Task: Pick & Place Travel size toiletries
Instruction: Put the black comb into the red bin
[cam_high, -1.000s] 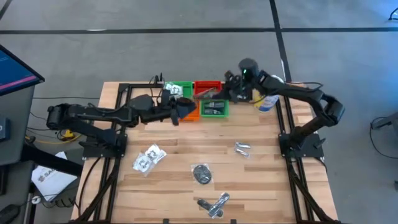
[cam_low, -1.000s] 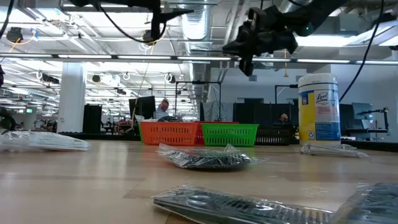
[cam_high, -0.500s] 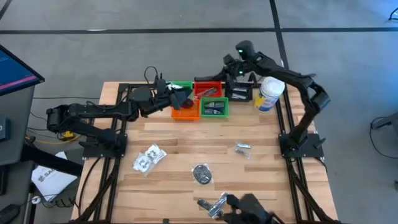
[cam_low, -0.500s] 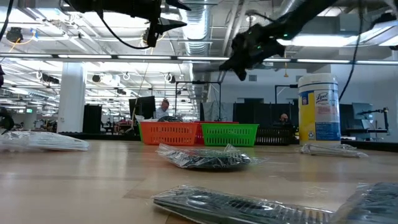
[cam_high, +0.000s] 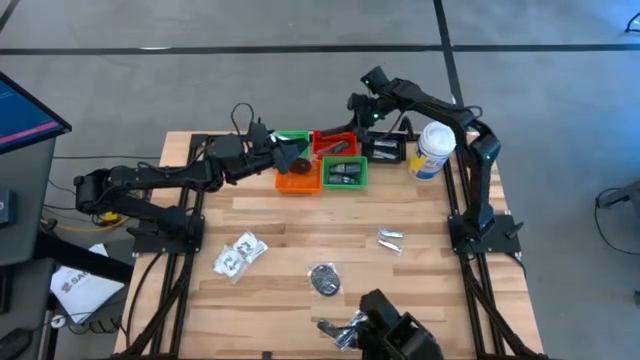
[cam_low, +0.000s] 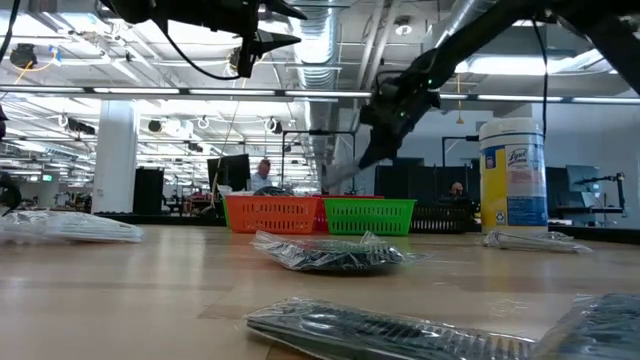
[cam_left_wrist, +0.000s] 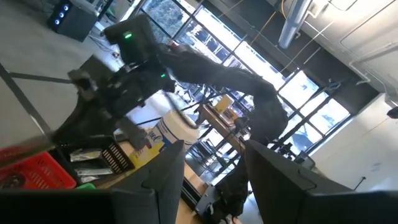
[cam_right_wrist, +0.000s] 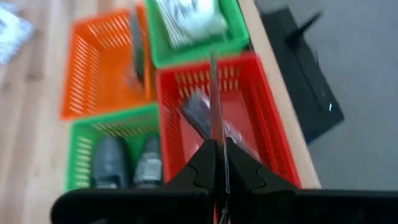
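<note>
- Landmark: red tray (cam_high: 333, 143) at the far edge of the tabletop (cam_high: 290, 240), seen from above.
- Right end effector (cam_right_wrist: 217, 163) hangs over the red tray, fingers pinched fully together on a thin silvery sachet (cam_right_wrist: 213, 93) that hangs down between them toward the tray.
- Red tray already holds a dark packet (cam_right_wrist: 205, 118); its exact kind is unclear.
- Left end effector (cam_high: 290, 158) is raised just left of the red tray, above the orange tray (cam_high: 298, 180). Fingers (cam_left_wrist: 165, 180) stand partly apart; nothing shows between them.
- Green tray (cam_high: 345, 175) on the near side of the red tray holds dark grey ovals; another green tray (cam_right_wrist: 84, 165) beside the red one holds pale packets.
- White canister (cam_high: 432, 150) stands right of the red tray.
- Loose toiletries lie well nearer than the red tray: clear packet (cam_high: 238, 255), black round piece (cam_high: 325, 279), small silvery tube (cam_high: 389, 238), slim packets (cam_high: 340, 328) at the near edge.
</note>
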